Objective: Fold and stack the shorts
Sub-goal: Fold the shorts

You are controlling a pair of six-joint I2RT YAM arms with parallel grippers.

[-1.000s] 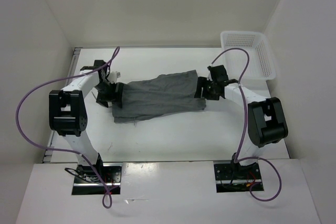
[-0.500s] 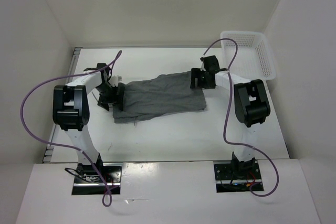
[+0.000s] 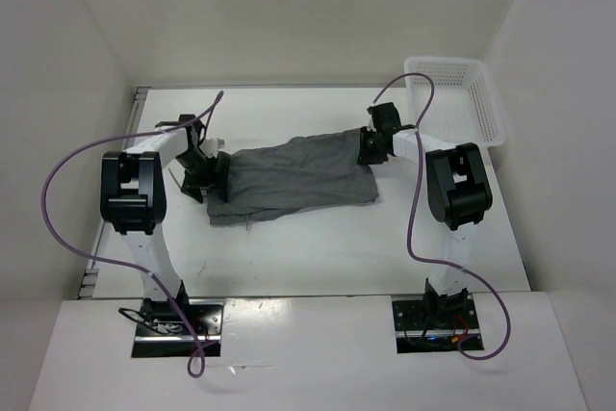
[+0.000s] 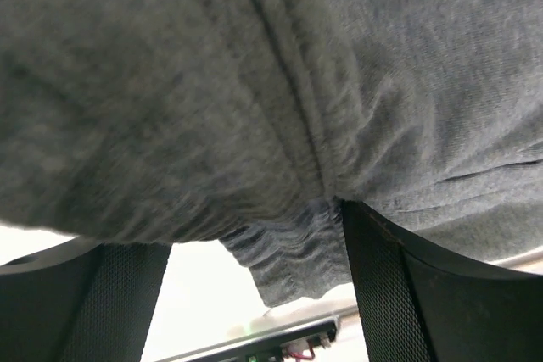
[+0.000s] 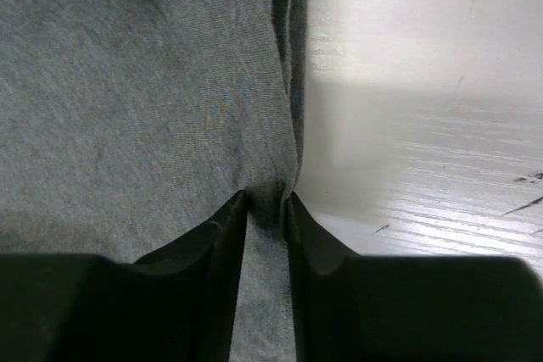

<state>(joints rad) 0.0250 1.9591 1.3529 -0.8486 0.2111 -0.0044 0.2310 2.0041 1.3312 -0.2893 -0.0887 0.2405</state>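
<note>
You had the shorts [image 3: 294, 178] stretched across the desk [image 3: 318, 247]: right claw [image 3: 369, 149] clenched on one edge, left claw [image 3: 214, 178] released, straddling the opposite end, presumably to flatten the cloth for folding

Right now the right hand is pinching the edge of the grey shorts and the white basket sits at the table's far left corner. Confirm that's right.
Not quite. The white basket sits at the far right corner of the table, not the far left; the top external view shows it. The rest holds: the right hand is pinching the edge of the grey shorts.
</note>
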